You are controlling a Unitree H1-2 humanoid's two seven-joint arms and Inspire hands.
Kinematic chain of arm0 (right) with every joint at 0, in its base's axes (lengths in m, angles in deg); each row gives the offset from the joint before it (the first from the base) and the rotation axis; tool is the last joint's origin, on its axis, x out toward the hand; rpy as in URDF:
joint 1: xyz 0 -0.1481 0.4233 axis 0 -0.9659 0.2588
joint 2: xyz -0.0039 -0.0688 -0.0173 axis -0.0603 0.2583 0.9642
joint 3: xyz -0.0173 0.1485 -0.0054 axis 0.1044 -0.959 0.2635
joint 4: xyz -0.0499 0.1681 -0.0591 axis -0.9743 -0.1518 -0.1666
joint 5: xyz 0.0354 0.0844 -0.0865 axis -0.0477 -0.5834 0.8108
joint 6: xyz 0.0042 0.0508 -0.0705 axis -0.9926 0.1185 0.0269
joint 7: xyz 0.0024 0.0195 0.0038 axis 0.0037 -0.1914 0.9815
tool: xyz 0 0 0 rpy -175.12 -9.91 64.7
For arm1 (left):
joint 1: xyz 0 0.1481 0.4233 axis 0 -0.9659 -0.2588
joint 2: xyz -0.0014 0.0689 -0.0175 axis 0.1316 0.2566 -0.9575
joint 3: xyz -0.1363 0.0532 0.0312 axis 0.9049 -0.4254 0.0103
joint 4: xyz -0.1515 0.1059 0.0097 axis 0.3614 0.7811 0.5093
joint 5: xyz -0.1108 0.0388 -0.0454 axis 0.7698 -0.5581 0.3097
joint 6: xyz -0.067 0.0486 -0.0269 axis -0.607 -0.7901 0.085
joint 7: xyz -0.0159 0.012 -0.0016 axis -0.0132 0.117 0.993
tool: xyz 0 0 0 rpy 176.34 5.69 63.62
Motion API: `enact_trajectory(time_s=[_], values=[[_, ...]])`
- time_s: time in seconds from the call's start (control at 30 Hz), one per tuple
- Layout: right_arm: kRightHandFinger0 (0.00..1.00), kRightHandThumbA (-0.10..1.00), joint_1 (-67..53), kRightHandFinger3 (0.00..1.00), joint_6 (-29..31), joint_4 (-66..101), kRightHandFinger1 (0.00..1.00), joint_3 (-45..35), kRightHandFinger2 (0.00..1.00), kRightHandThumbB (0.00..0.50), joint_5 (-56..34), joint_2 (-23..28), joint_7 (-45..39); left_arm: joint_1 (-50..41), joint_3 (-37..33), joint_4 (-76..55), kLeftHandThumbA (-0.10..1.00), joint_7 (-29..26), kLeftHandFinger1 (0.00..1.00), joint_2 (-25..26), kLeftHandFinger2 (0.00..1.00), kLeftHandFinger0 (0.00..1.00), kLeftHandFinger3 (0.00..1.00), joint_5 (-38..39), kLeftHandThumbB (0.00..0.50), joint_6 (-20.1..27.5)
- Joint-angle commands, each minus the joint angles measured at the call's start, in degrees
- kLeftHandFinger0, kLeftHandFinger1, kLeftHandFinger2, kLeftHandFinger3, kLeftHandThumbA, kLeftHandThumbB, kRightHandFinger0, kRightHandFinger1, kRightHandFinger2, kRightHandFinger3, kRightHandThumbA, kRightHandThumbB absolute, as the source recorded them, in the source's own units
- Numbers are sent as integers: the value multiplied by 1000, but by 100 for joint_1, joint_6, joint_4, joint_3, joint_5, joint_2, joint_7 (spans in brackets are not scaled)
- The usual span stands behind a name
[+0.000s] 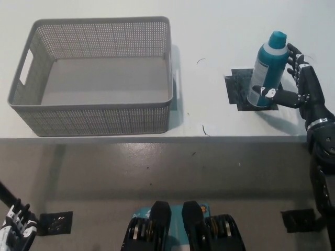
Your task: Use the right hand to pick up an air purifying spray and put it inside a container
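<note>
Right hand closing around the spray can on the table.

The black right hand (298, 86) cups the upright teal spray can (268, 69), fingers apart, not clamped, on a dark mat (238, 89). The grey basket (94, 112) sits well apart, nothing between. The white left hand (14, 230) rests low.

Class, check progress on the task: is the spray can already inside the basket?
No: the spray can stands upright on the table, right of the empty basket.
</note>
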Motion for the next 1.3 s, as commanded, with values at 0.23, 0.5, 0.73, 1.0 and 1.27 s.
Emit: enact_trajectory(time_s=[0.23, 0.5, 0.73, 1.0, 1.27], values=[[1000, 1000, 1004, 1000, 988, -1769, 1000, -219, 1000, 500, -254, 116, 230, -60, -65, -234, 398, 271, 1000, 179, 937, 1000, 1000, 228, 373, -220], [1000, 188, 1623, 1000, 1902, -2864, 1000, -824, 1000, 473, -392, -209, 1501, -63, -142, -341, 298, 318, 1000, 205, 944, 1000, 1000, 155, 326, -465], [376, -100, 1833, 443, 2631, -3126, 378, -1062, 447, 405, -383, -389, 2028, -95, -215, -398, 173, 324, 1000, 198, 957, 1000, 1000, 90, 301, -616], [367, -100, 1469, 486, 2432, -2774, 371, -1073, 466, 363, -274, -465, 2361, -191, -329, -368, -67, 349, 1000, 259, 1000, 1000, 1000, -12, 323, -600], [279, -100, 1524, 449, 2541, -1890, 323, -1093, 412, 396, -406, -541, 2400, -179, -344, -361, -53, 315, 1000, 255, 1000, 1000, 1000, -47, 333, -618]])
